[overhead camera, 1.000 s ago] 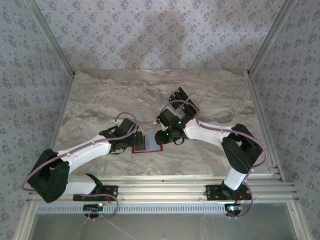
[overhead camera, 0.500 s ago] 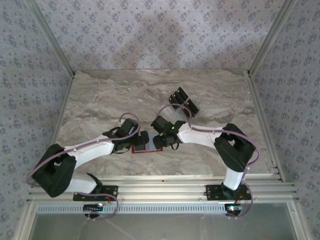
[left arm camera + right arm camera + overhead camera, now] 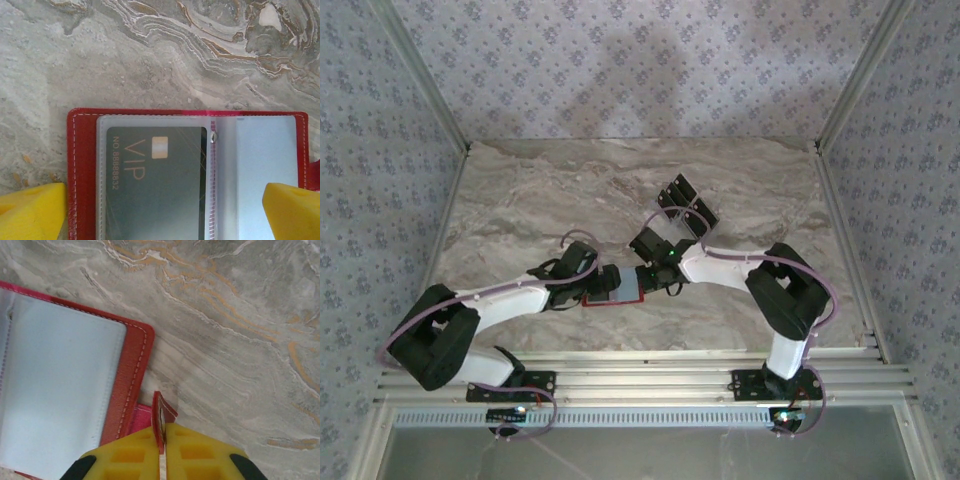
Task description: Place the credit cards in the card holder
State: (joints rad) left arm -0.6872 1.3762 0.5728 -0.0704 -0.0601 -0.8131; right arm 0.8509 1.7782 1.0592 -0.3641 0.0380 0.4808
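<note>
now the right gripper (image 3: pixel 162 442) pinches the tab (image 3: pixel 160 411) of the wallet (image 3: pixel 131 377), the left gripper (image 3: pixel 162 210) wide open astride it.

The card holder (image 3: pixel 131 375) lay open on the marble-patterned bench (image 3: pixel 240 340), occupying the left part of the view. Its pale inner panel (image 3: pixel 60 385) faced up inside a stitched red border. A narrow red closure tab (image 3: pixel 160 407) projected from the holder's right edge and stood upright. The right end effector (image 3: pixel 163 440) was closed on this tab, with one yellow pad (image 3: pixel 195 452) pressed against each face. The bench surface showed grey and orange veining
</note>
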